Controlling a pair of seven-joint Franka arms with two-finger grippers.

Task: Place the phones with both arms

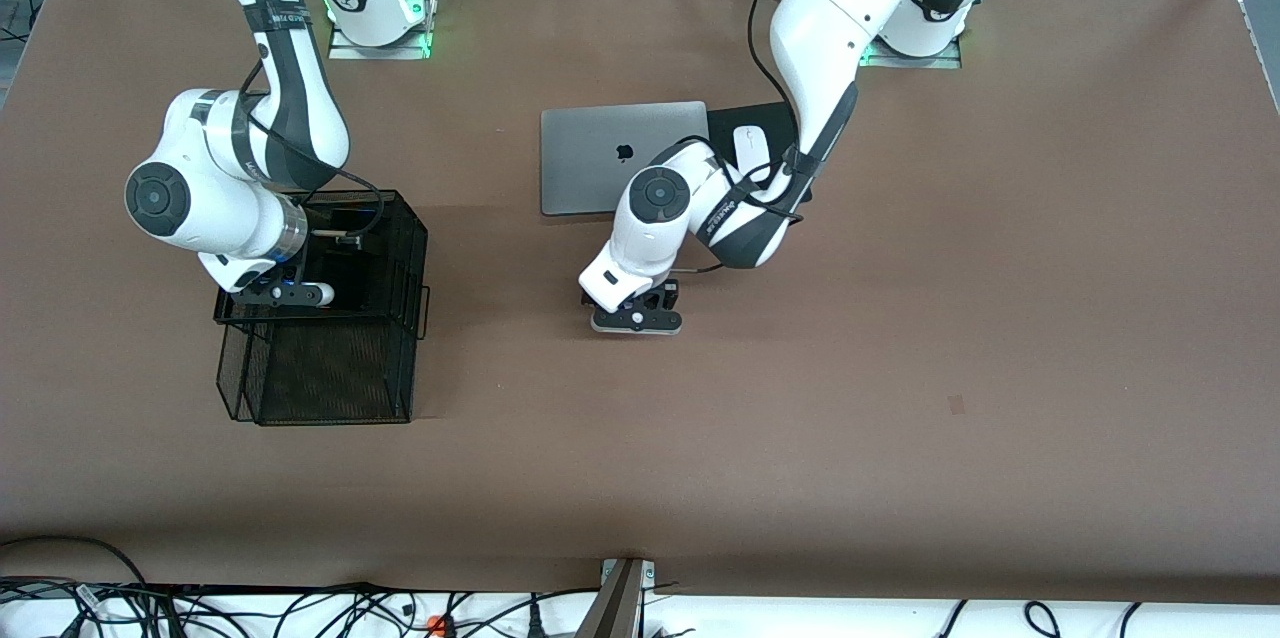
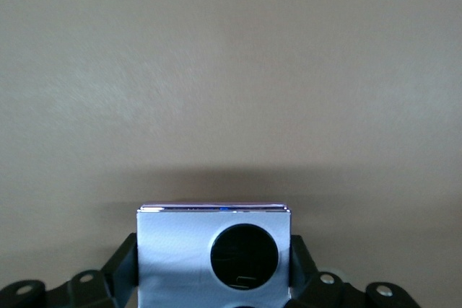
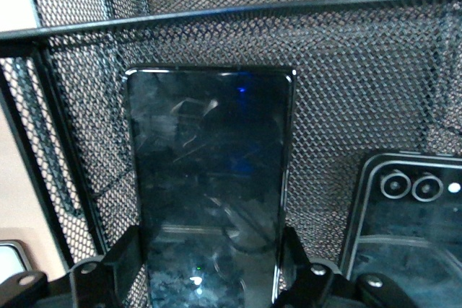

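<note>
My left gripper (image 2: 214,257) is shut on the lavender-white phone (image 2: 173,250), one black circle showing on its face. It hangs low over bare table (image 1: 637,316), on the camera's side of the laptop. My right gripper (image 1: 285,293) reaches into the black mesh basket (image 1: 330,378) at the right arm's end of the table. Its fingers (image 3: 123,265) press both long edges of the long black phone (image 3: 209,149), which stands against the mesh wall. Beside it in the basket rests the dark grey flip phone (image 3: 411,229), two lenses showing.
A closed silver laptop (image 1: 600,158) lies mid-table. Beside it, toward the left arm's end, a white mouse (image 1: 750,148) sits on a black pad (image 1: 745,115). The basket's wire rim (image 3: 238,12) runs just above the black phone.
</note>
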